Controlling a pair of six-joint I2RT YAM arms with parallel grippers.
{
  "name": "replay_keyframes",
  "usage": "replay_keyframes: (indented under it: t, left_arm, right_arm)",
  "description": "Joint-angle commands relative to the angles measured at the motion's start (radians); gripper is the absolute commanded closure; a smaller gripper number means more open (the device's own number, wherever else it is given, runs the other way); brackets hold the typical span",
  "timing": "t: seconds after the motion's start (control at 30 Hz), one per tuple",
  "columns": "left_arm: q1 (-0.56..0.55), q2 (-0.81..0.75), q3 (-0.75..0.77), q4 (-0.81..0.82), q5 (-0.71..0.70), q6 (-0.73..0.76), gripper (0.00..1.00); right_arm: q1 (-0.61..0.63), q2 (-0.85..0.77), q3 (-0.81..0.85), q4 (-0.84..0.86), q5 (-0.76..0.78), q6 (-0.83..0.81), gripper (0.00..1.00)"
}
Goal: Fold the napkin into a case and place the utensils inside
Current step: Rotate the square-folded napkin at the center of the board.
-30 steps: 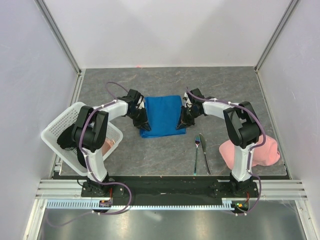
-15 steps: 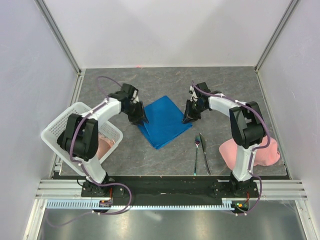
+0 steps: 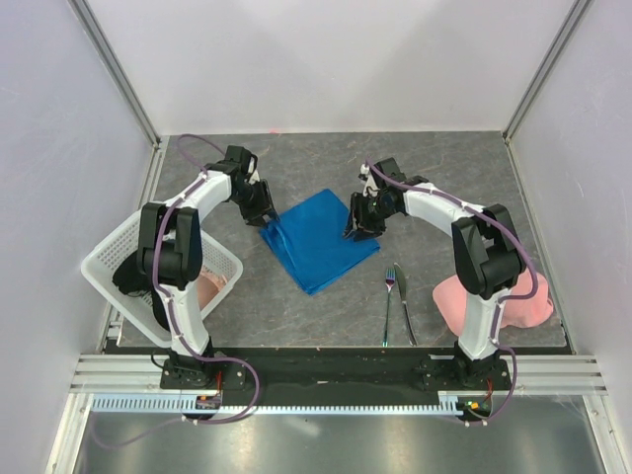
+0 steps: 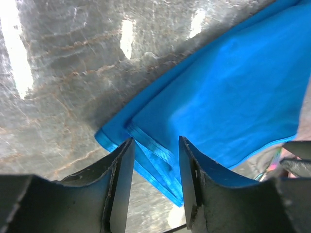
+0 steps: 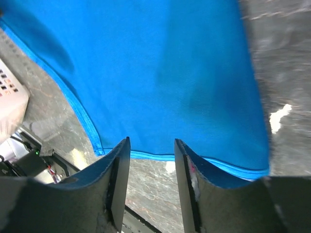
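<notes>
Overhead from high behind, wrist views close, all sharing napkin (image 3: 318, 240)

White arms (image 3: 210, 188), black joints (image 3: 163, 235), purple cables (image 3: 190, 139), dark claws (image 4: 154, 162)

The left arm (image 3: 202, 191) and right arm (image 3: 441, 203) stretch forward, elbows bent outward and wrists angled down. The left gripper (image 3: 260, 210) and right gripper (image 3: 357, 228) face inward, the fingers of each parted.
</notes>
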Motion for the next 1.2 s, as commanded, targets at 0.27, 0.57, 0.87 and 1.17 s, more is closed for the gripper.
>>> replay_keyframes:
  t: [0.27,0.57,0.87,1.17]
  left_arm:
    - [0.008,0.036,0.099,-0.048,-0.051,0.251,0.54]
    - [0.006,0.096,0.079,-0.077,-0.102,0.311,0.69]
    - [0.005,0.028,0.039,-0.071,-0.03,0.262,0.74]
    - [-0.021,-0.07,-0.102,-0.059,0.076,0.179,0.7]
  right_arm:
    - [0.058,0.034,0.051,0.008,-0.041,-0.006,0.5]
    - [0.064,0.079,0.063,0.034,-0.031,0.023,0.5]
    - [0.009,0.103,-0.017,0.012,0.129,-0.037,0.66]
    - [-0.086,0.253,0.228,-0.061,0.239,-0.123,0.71]
